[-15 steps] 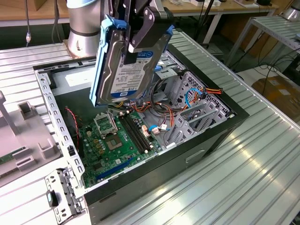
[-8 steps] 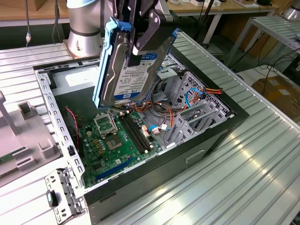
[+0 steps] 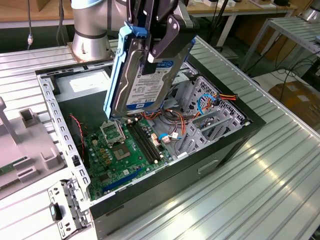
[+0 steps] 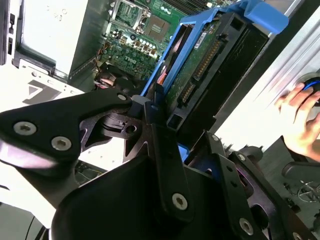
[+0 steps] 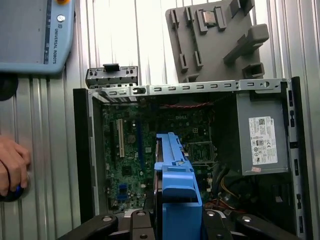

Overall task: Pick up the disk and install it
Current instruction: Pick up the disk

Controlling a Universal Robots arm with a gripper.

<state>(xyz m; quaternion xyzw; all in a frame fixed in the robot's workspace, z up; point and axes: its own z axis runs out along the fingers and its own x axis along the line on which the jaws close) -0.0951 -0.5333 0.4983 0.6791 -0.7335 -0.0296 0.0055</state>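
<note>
The hand (image 3: 148, 50) is clamped on the disk (image 3: 140, 80), its black fingers pressing from either side on the upper end of the blue carrier, as both wrist views also show (image 4: 160, 116) (image 5: 177, 222). The arm reaches down from above, with the wrist pointing almost straight down so that the disk hangs nearly on edge. Its labelled silver face is turned toward the exterior camera and its lower end points down into the open computer case (image 3: 55, 115). The disk is in the air, clear of everything below it. In the second wrist view its green circuit side and connector edge (image 4: 210, 55) show inside the blue frame. Beneath the lower end lies the green motherboard (image 3: 120, 150), with its processor socket and memory slots. Toward the exterior view's right, within the same case, stands the metal drive cage (image 3: 205, 110), with orange and blue cables looping beside it. The first wrist view looks past the blue carrier (image 5: 175, 170) to the power supply (image 5: 262, 135) in one corner of the case. The case rests on a ribbed metal desk (image 3: 280, 175). A grey plastic fixture (image 3: 25, 145) lies on the desk beside the case. The arm's round base (image 3: 92, 30) stands behind the case. At the edge of the first wrist view a person's fingers (image 5: 15, 160) rest on the desk, below a grey-blue pendant (image 5: 30, 35).
</note>
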